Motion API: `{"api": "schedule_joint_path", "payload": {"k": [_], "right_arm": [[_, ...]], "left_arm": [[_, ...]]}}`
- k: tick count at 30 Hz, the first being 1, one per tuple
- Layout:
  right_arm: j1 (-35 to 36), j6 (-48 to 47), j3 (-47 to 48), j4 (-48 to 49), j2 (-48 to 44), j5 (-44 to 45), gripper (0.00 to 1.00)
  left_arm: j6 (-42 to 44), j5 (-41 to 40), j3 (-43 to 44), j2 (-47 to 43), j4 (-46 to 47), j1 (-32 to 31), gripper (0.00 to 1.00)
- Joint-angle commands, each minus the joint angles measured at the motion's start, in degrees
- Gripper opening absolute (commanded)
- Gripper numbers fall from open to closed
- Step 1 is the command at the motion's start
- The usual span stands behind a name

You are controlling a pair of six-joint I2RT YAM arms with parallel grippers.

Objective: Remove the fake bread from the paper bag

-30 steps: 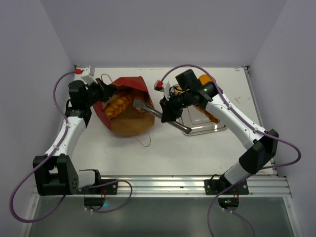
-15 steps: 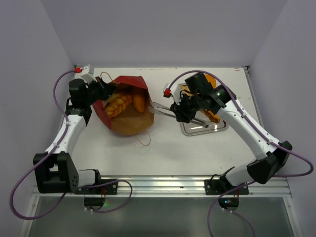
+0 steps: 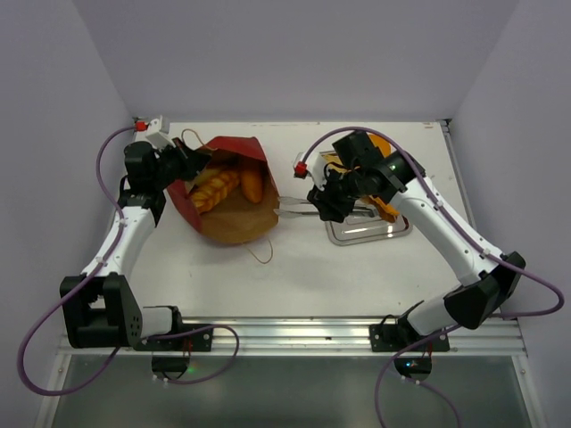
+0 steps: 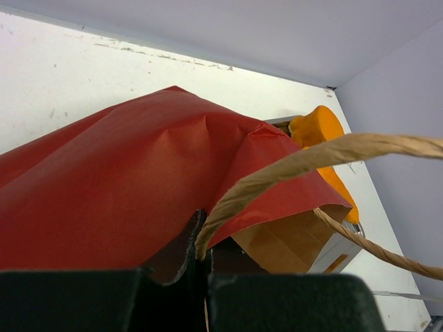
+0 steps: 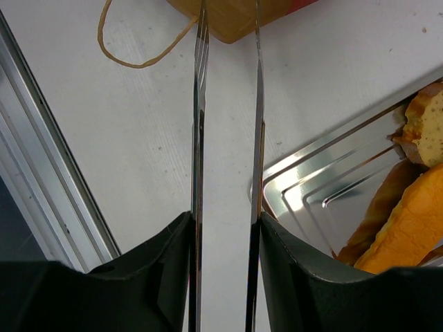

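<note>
The red paper bag [image 3: 230,214] lies on its side with its brown mouth facing the front. Inside it show fake bread pieces, a braided loaf [image 3: 214,185] and an orange bun [image 3: 252,184]. My left gripper [image 3: 190,161] is shut on the bag's rim [image 4: 124,187] where a handle [image 4: 311,155] starts, holding it up; seen from the wrist, the left gripper [image 4: 205,277] pinches the paper. My right gripper [image 3: 321,204] holds steel tongs [image 5: 199,138]. The tongs are spread and empty, with their tips just outside the bag's mouth [image 5: 228,14]. In the right wrist view the right gripper [image 5: 225,221] hovers over the table.
A shiny steel tray [image 3: 370,230] lies right of the bag, with more bread pieces [image 3: 382,205] at its far side, also visible as bread [image 5: 408,221] on the tray [image 5: 325,187]. A loose bag handle [image 5: 131,59] lies on the table near the front.
The tongs have drawn back out of the bag's mouth, empty, and spread wider. The right arm's elbow swung to the right. The left gripper keeps holding the bag.
</note>
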Motion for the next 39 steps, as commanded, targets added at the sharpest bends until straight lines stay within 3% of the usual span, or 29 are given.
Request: {"api": "schedule_joint_path", "payload": {"k": [1,11,18,26,39], "right_arm": [[0.0,-2.07,4.09,-0.59,0.5,-2.71,0.45],[7.46,-7.16,9.72,1.78,4.89,0.79,0.45],[13.54,-10.15,14.55,8.45,13.14,15.82,0.44],[20.13,-19.1,11.57,21.89,20.0,31.72,0.44],[24.08,-28.43,10.78,31.75,27.57,39.99,0.45]], "left_arm": [[0.59,0.73,2.4,0.62,-0.22,-0.2,0.0],[2.79,2.4,3.8,1.33,-1.89,-0.2,0.0],[2.7,2.67,4.6,1.15,-3.03,-0.72,0.0],[2.97,3.9,4.07,1.33,-4.0,-1.43,0.0],[2.71,4.33,4.42,0.71,-5.32,-1.43,0.0]]}}
